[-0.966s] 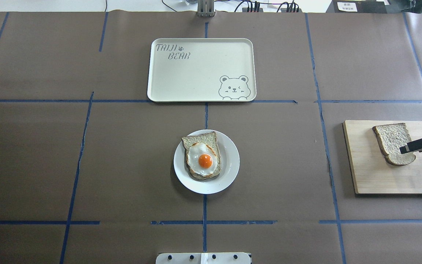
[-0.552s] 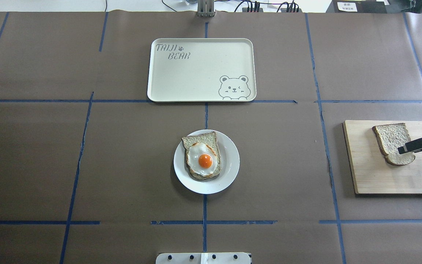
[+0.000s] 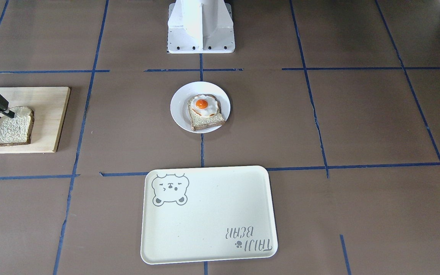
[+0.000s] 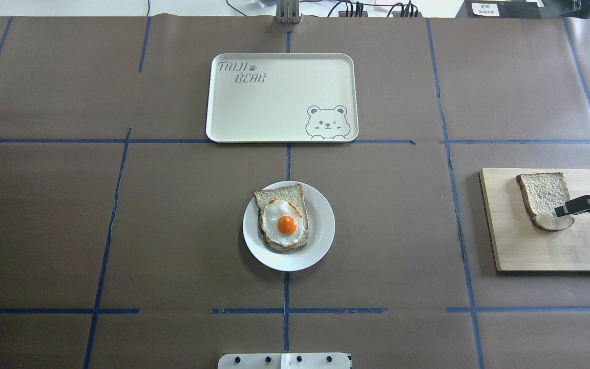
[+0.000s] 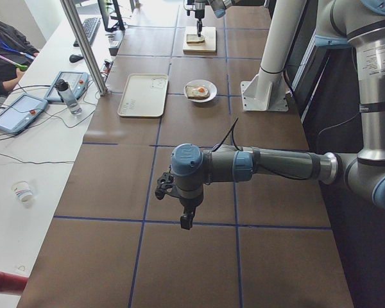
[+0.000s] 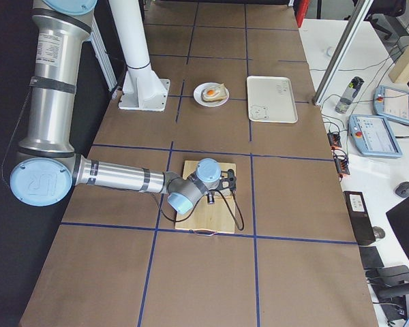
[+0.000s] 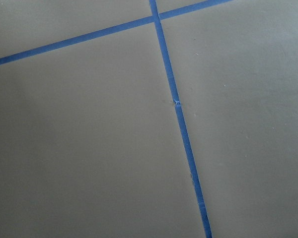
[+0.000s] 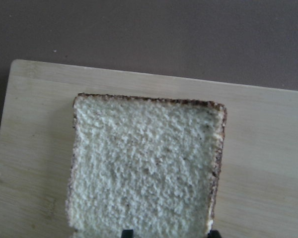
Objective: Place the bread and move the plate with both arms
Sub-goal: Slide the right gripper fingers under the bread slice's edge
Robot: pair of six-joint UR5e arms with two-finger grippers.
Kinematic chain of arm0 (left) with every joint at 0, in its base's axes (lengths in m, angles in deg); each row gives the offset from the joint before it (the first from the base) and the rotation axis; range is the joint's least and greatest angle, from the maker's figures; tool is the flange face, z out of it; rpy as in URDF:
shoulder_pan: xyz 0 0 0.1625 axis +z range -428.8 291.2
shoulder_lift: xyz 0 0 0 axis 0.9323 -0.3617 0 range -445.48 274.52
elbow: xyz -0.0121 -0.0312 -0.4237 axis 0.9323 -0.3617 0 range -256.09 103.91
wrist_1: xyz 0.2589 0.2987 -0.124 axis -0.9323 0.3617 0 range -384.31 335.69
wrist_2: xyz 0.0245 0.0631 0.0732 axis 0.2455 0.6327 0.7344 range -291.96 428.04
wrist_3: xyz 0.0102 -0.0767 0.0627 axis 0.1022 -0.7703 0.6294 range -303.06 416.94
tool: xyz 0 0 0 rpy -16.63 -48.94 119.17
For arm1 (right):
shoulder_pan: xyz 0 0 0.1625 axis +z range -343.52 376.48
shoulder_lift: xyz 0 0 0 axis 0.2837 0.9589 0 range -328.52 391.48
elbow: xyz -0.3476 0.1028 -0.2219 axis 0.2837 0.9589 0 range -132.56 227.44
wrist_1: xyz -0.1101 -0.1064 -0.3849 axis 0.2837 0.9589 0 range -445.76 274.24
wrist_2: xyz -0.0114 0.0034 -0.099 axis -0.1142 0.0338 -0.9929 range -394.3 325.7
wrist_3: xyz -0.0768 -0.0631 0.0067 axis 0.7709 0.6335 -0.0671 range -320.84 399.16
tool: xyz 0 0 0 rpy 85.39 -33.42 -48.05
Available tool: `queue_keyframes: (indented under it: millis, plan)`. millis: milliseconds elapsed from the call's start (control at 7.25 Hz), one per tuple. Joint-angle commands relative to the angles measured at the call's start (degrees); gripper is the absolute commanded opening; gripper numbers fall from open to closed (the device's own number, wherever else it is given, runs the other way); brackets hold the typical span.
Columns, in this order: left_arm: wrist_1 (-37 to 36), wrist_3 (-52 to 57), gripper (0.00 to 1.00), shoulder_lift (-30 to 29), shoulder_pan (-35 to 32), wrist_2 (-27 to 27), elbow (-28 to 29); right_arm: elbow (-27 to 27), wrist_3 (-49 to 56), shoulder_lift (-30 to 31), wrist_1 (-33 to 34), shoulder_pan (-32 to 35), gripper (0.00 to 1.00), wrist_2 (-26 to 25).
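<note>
Right tool [image 4: 560,210]: jaws about half open, still closing at the rounded end of the bread [image 4: 542,195]. In the right wrist view two black fingertips [image 8: 127,232] show at the slice's lower edge. The bread is on a wooden board [image 4: 530,251], in the board's 12 o'clock half as seen from overhead, crumb face up. Its straight end points toward 11 o'clock and its rounded end appears tipped up a little. The board lies at 3 o'clock from the plate [image 4: 323,241], well apart from it. The plate is at mid surface [image 4: 121,230] and carries a second slice topped with a fried egg [image 4: 286,224]. A cream bear tray [image 4: 274,102] lies at 12 o'clock from the plate, near but not touching. Left tool [image 5: 187,221]: hangs over the surface at the opposite end from the board, fingers pointing down. It is seen from the side alone, so I cannot tell its opening. The left wrist view shows brown surface with crossing blue tape lines [image 7: 181,129].
</note>
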Motion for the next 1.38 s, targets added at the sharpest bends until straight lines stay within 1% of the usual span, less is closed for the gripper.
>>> queue_keyframes:
  millis: [0, 138, 414, 552, 690, 828, 1241]
  plan:
    - [0.0, 0.0, 1.0, 0.0, 0.0, 0.0, 0.01, 0.04, 0.07, 0.04, -0.3, -0.16, 0.55, -0.09]
    - [0.0, 0.09, 1.0, 0.0, 0.0, 0.0, 0.1, 0.04, 0.07, 0.04, -0.3, -0.42, 0.55, -0.09]
    - [0.0, 0.0, 1.0, 0.0, 0.09, 0.0, 0.1, 0.13, 0.07, 0.04, -0.3, -1.12, 0.48, -0.35]
    - [0.0, 0.0, 1.0, 0.0, 0.09, 0.0, 0.1, 0.13, 0.07, 0.13, -0.3, -1.3, 0.35, -0.35]
    - [0.0, 0.0, 1.0, 0.0, 0.09, 0.0, 0.1, 0.13, 0.07, 0.13, -0.3, -1.31, 0.15, -0.35]
    - [0.0, 0.0, 1.0, 0.0, 0.09, 0.0, 0.1, -0.05, 0.33, 0.21, -0.3, -1.31, 0.0, -0.35]
    - [0.0, 0.09, 1.0, 0.0, 0.09, 0.0, 0.02, -0.57, 0.33, 0.3, -0.3, -1.13, 0.0, -0.18]
